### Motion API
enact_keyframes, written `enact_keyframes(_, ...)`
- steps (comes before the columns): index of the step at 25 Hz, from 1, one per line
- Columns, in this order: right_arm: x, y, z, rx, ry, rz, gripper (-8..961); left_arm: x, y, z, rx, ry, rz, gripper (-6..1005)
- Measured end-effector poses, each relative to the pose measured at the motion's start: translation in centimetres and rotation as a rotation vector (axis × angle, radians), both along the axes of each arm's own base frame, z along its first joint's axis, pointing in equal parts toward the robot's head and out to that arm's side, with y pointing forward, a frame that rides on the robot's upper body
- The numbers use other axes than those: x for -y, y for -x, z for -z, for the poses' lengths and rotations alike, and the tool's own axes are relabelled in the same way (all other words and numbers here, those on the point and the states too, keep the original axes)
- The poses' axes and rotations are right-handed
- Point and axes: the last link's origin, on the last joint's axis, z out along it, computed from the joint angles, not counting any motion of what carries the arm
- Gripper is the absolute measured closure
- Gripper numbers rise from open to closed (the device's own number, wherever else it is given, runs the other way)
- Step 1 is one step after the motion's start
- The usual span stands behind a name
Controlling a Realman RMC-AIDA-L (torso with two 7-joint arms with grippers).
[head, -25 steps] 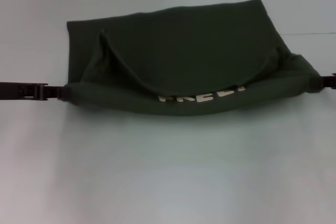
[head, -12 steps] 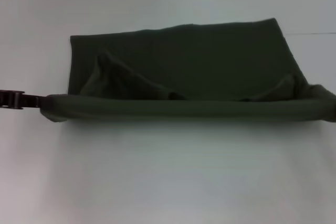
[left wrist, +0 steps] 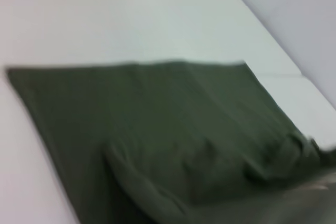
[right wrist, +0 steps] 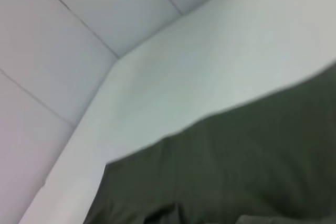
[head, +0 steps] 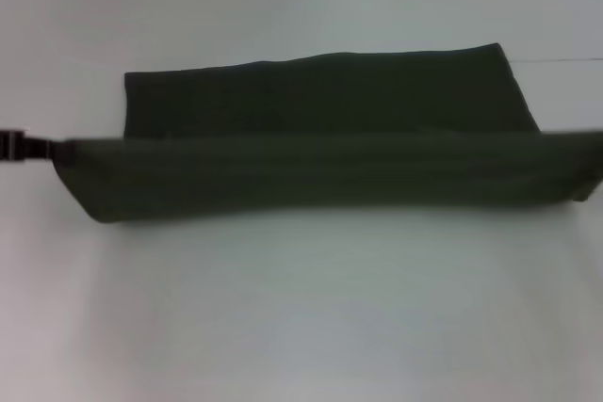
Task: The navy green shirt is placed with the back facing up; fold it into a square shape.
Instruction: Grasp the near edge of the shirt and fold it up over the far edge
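The navy green shirt [head: 320,171] lies across the middle of the white table [head: 301,308]. Its near part is pulled up into a long taut band that hides much of the flat layer behind it. My left gripper [head: 55,148] is at the band's left end, shut on the cloth's corner. The band runs off the head view's right edge, and my right gripper is out of view there. In the left wrist view the shirt [left wrist: 157,124] shows a flat layer with bunched folds close by. The right wrist view shows a broad part of the shirt [right wrist: 236,177] on the table.
White table surface [head: 301,7] surrounds the shirt in front, behind and to the left. Pale wall panels [right wrist: 63,35] rise behind the table's far edge in the right wrist view. A table seam [left wrist: 278,74] runs near the shirt's far corner.
The near fold has been stretched wider and flatter, covering the sleeve folds, and the pale lettering has gone. The left gripper moved outward to the left and the right gripper left the frame.
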Motion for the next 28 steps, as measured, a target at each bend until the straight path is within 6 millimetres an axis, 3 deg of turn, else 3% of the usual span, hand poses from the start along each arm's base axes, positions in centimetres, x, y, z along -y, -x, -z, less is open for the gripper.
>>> enact_keyframes(9, -7.2, 3.0, 0.1, 0.098, -0.125, -0.024, 853, -3.4, -0.2, 0.5, 0.038, -0.203, -0.036, 983)
enact_keyframes(16, -12.8, 4.7, 2.5, 0.212, -0.238, 0.024, 855, -6.4, -0.8, 3.1, 0.026, -0.357, -0.045, 982)
enact_keyframes(28, -17.4, 6.2, 6.2, 0.39, -0.378, 0.117, 858, -10.5, -3.4, 8.3, -0.111, -0.554, -0.016, 983)
